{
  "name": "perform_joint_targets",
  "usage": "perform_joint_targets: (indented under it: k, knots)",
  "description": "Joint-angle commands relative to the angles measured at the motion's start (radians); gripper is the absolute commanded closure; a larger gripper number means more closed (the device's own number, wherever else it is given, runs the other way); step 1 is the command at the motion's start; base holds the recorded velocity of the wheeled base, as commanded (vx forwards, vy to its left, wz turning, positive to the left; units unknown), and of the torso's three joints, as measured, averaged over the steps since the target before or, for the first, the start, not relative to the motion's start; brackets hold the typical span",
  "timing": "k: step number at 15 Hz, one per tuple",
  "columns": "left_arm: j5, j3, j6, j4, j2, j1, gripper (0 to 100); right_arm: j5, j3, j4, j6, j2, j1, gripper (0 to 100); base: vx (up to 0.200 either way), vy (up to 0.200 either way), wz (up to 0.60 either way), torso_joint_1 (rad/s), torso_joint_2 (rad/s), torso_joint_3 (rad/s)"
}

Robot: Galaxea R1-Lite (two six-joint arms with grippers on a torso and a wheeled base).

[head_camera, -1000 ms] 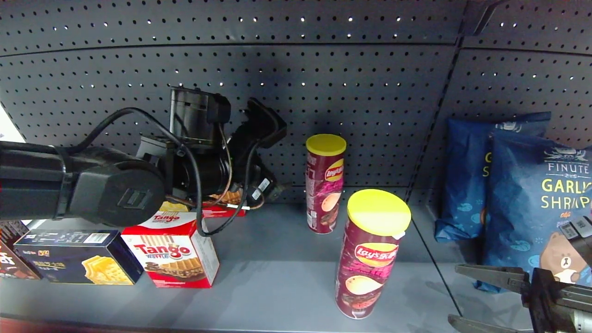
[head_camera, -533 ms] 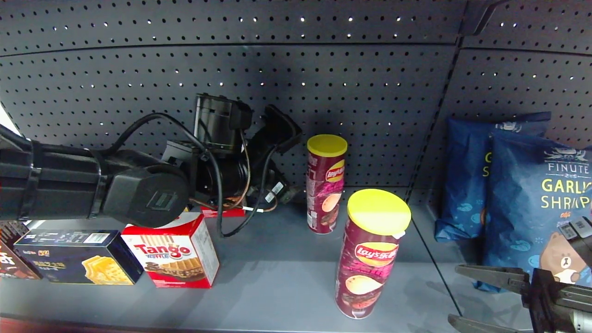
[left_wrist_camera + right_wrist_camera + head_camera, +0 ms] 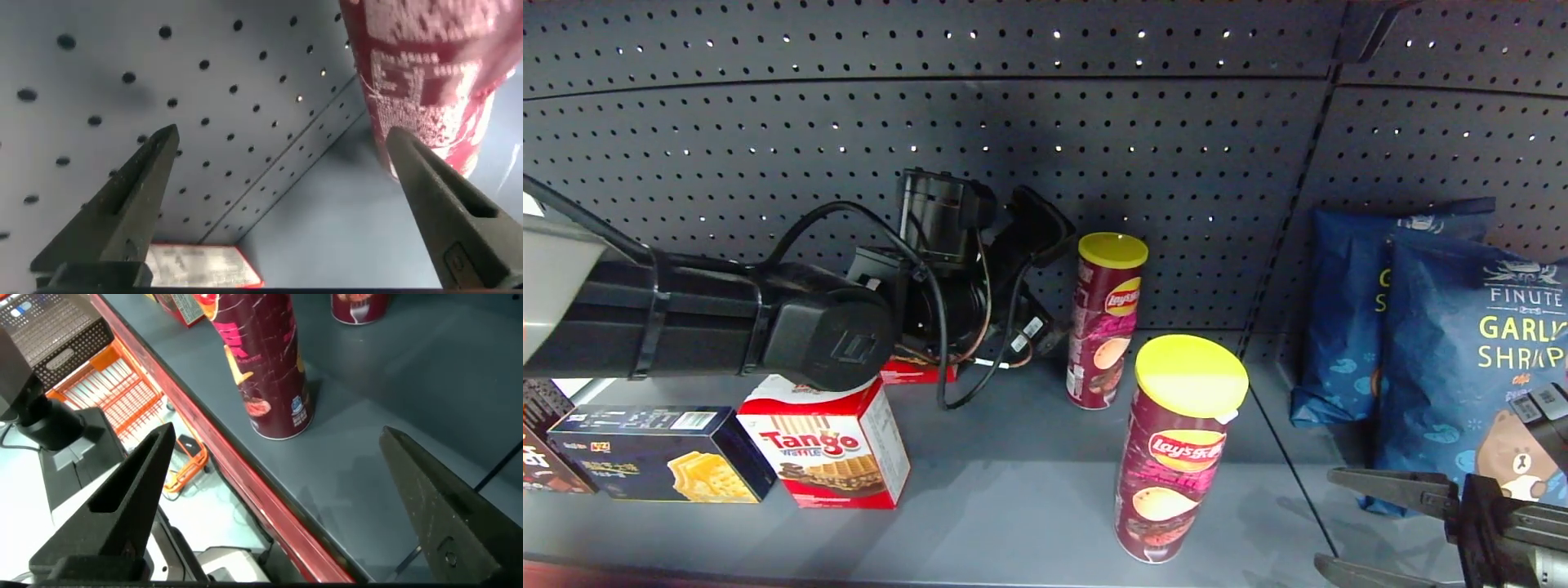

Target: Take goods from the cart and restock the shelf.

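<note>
Where the shelf [image 3: 1013, 482] meets the perforated back wall [image 3: 1176, 163], the left arm lies low along the board from 9 o'clock. Its gripper [image 3: 279, 135] holds its fingers wide apart, facing the back corner. The rear chip can [image 3: 1104, 327] stands at 3 o'clock of that gripper, close to the wall and leaning a little. In the left wrist view the can rises right behind one fingertip [image 3: 400, 147]; whether they touch I cannot tell.

The front chip can [image 3: 1180, 449] stands upright at about 5 o'clock of the rear one, nearer the shelf's red front edge [image 3: 212, 449], with a clear gap between them. Bare shelf runs from the front can toward 9 o'clock as far as the red wafer box [image 3: 837, 445]. A dark biscuit box [image 3: 662, 453] sits just beside the wafer box at its 9 o'clock. Two blue snack bags [image 3: 1462, 343] close off the 3 o'clock side, past the upright seam in the wall.

The right gripper [image 3: 1331, 520] hangs at 4 o'clock of the front can, fingers spread and holding nothing, well apart from both cans.
</note>
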Motion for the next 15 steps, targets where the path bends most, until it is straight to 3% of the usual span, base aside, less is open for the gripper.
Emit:
perform_joint_targets:
  k: [1, 2, 15]
  knots:
    - [0.001, -0.011, -0.003, -0.002, 0.029, 0.0, 0, 0.001, 0.001, -0.001, 0.0, 0.002, 0.0, 0, 0.0, 0.0, 0.0, 0.0, 0.0, 0.0]
    - [0.001, -0.014, -0.019, -0.002, 0.033, 0.0, 0, 0.001, 0.001, -0.001, 0.0, 0.002, 0.0, 0, 0.0, 0.0, 0.0, 0.0, 0.0, 0.0]
    - [0.013, -0.017, -0.035, -0.002, 0.049, 0.02, 0, 0.001, 0.004, -0.001, 0.0, -0.001, 0.0, 0, 0.0, 0.0, 0.0, 0.0, 0.0, 0.0]
